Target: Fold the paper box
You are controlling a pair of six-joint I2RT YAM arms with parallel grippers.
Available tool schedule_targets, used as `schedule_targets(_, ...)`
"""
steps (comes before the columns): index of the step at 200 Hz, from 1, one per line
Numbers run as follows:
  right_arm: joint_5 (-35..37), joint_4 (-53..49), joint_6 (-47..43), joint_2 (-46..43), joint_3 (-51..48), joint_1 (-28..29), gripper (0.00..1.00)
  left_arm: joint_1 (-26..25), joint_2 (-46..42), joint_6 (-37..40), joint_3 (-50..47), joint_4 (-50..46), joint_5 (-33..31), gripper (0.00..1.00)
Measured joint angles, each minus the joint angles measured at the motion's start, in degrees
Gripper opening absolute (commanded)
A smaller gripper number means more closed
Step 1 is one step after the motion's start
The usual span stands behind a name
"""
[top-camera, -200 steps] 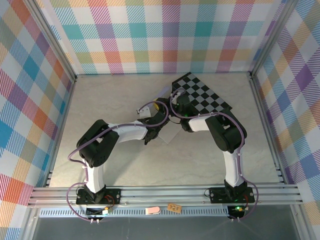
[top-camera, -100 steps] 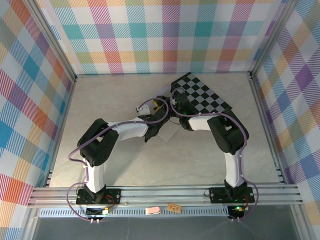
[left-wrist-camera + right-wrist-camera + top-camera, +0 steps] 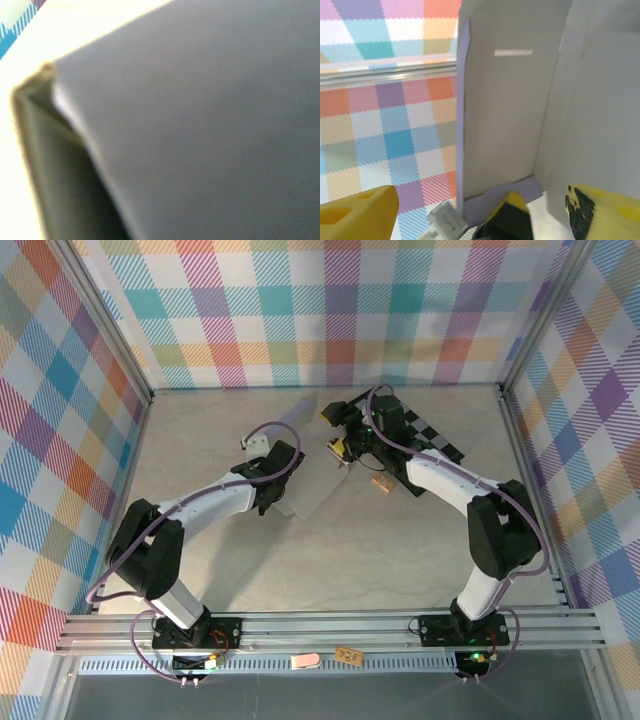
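Change: both arms moved up and apart, paper box (image 3: 312, 490) panel now upright | left claw (image 3: 272, 478): cannot tell | right claw (image 3: 340, 448): released, straddling panel | meaning: folding underway

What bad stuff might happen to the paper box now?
1. The paper box is thin and one panel stands upright by the right gripper; a wrong push might bend it crooked or let it flop down.
2. The left gripper is close beside the right one at the same sheet, so they might bump or tug it apart.
3. A small tan thing lies by the right arm and might get knocked.
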Motion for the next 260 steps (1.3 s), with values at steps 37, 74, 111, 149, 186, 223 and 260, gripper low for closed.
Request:
schedule_targets(37, 1.62, -8.41, -2.27, 0.07, -0.74, 0.0, 0.83, 0.0, -4.24, 5.44, 0.09, -4.46, -4.02, 0.0)
schedule_targets(74, 2.62, -14.82, -6.45, -0.48, -0.59, -1.44, 0.81, 1.38, -10.82, 12.22, -0.37, -4.35, -2.51, 0.0)
schedule_targets(111, 5.18, -24.24, -15.56, -3.82, 3.04, -6.1, 0.81, 4.63, -17.57, 21.09, -4.44, 4.52, 20.94, 0.0)
schedule_targets(149, 12.15, -32.44, -26.67, -15.26, 5.35, -9.01, 0.84, 9.09, -13.66, 26.99, -4.44, 6.19, 46.66, 0.0)
schedule_targets(186, 15.58, -33.16, -33.9, -25.79, 0.92, -9.05, 0.84, 10.16, -5.6, 32.33, -3.41, 3.82, 61.37, 0.0)
schedule_targets(223, 13.79, -34.77, -39.89, -26.4, -4.28, -9.99, 0.8, 11.37, 4.39, 35.63, 4.02, -2.95, 66.31, 0.0)
schedule_targets(260, 10.23, -38.01, -44.98, -24.37, -7.41, -11.96, 0.78, 11.41, 8.81, 36.06, 10.47, -9.44, 66.4, 0.0)
